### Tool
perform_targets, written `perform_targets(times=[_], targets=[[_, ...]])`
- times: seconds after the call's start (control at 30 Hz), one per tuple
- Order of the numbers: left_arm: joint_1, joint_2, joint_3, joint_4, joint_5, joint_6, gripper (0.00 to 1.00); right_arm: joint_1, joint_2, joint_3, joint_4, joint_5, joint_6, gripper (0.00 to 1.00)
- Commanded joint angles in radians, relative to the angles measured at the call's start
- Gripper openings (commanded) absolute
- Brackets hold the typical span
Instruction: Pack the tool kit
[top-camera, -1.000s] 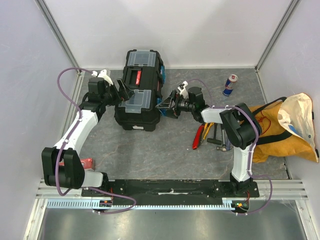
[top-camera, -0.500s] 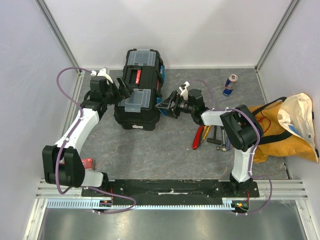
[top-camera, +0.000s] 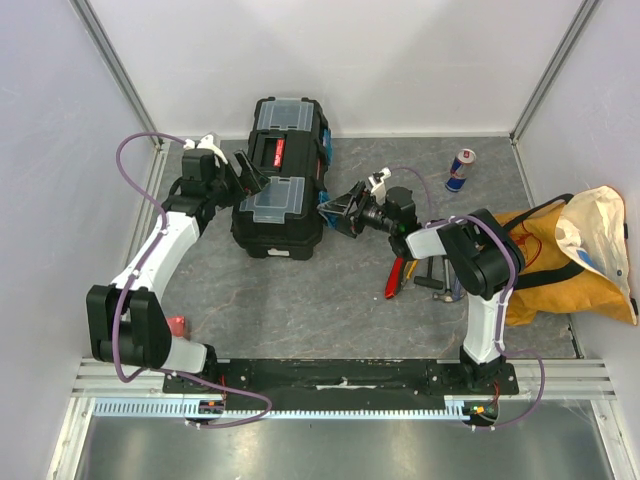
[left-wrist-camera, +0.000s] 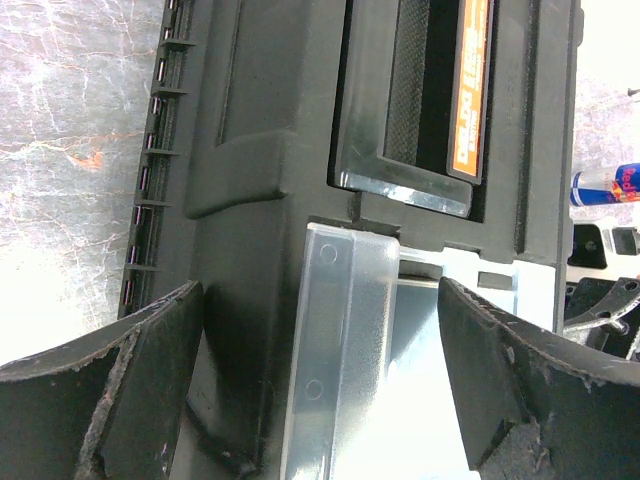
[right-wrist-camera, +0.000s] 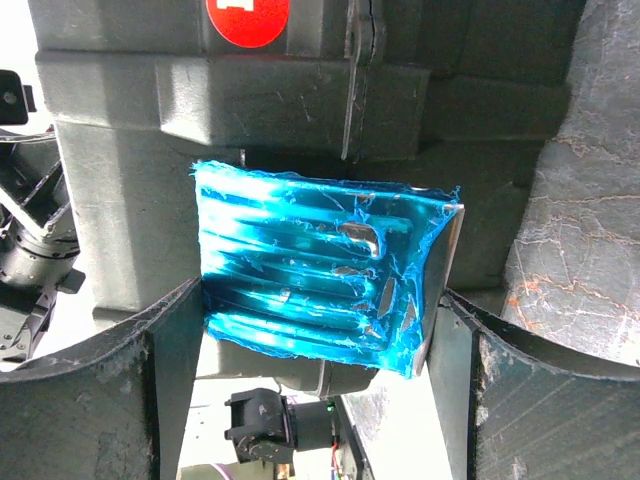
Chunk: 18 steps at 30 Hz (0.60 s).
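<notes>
Two tools are working at the toolbox (top-camera: 278, 180), which is sitting shut on the bench (top-camera: 300, 300) toward its far side. Notes are running near to far, all placed off that box.

- Nearest, right of the box and closer to the arm bases: several hand tools (top-camera: 412, 270) with red and yellow-black handles are lying loose on the bench, not yet packed. Further right, a yellow-orange bag (top-camera: 580, 255) is slumping by the wall.
- Right tool (top-camera: 336, 208): over the last second its wrist has been rolling and drifting a little to the right, while its tips are staying at the box's right side. In the wrist view its fingers are standing apart, bracketing the blue latch (right-wrist-camera: 320, 290). I cannot tell whether the pads are pressing on it.
- Left tool (top-camera: 250, 172): it has been holding still at the box's left side. Its fingers are spread wide and gripping the box's edge. They are holding on where the clear organiser lid (left-wrist-camera: 340, 340) is meeting the handle recess.
- Farthest: a drink can (top-camera: 460, 170) is standing right of the box's far end, well apart from it.

Reading the change, both arms seem to be settling into place rather than carrying anything. The latch looks like the step in hand, so packing proper is still waiting on an opened box.
</notes>
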Motion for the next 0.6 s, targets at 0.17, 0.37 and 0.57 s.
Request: perform_targets(times=[0.17,0.37,0.57], targets=[[-0.037,0.141,-0.114,-0.389,0.071,0.067,0.60,0.018,-0.072,0.045,0.227,-0.034,0.034,0.00],[-0.036,0.138,-0.110,-0.391,0.070,0.061,0.60,0.002,-0.112,-0.001,0.227,-0.032,0.034,0.03],[-0.030,0.141,-0.113,-0.392,0.059,0.056,0.60,-0.028,-0.134,-0.079,0.216,0.003,0.028,0.24]])
